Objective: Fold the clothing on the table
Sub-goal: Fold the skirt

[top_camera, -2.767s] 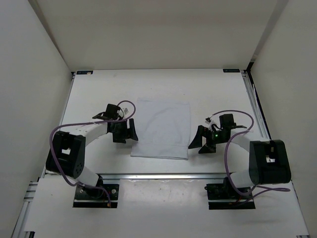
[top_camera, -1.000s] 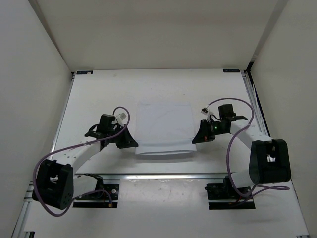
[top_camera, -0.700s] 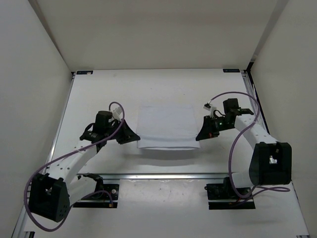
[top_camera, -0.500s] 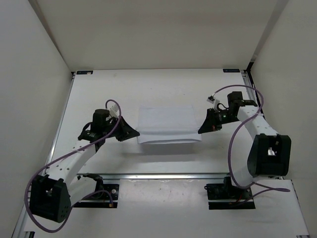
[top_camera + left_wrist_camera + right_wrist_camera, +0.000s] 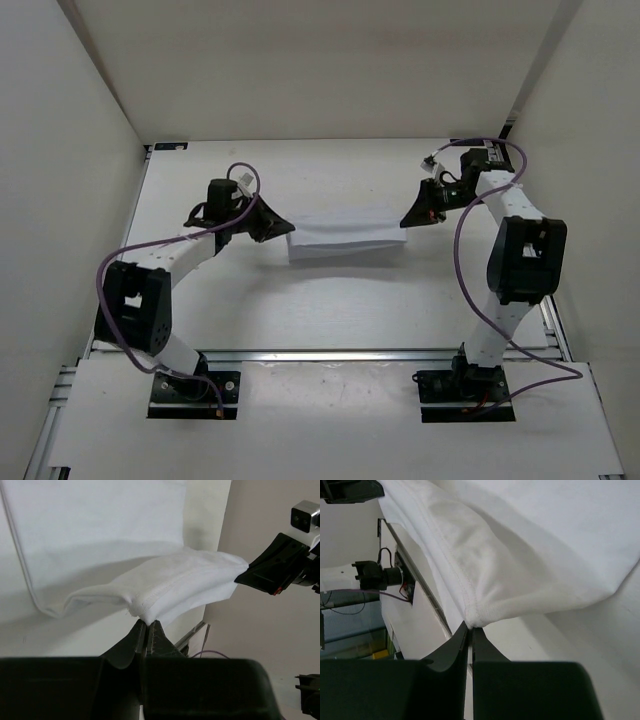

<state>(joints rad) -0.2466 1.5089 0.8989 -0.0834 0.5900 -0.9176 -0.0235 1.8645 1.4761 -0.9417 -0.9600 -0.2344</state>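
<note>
White clothing [image 5: 345, 236], corners pinched tight by left end effector [image 5: 147, 626], right end effector [image 5: 470, 628]

The top view looks down from above and behind the arms [image 5: 130, 300] and takes in the whole table [image 5: 330, 300] and the clothing [image 5: 345, 232]. The left wrist view sits just behind the left tool [image 5: 146, 625] and looks along it, at close range, across to the right tool [image 5: 245, 576]. The right wrist view is set likewise behind the right tool and faces the left tool. All three views share the clothing's lifted edge between the tools.
</note>
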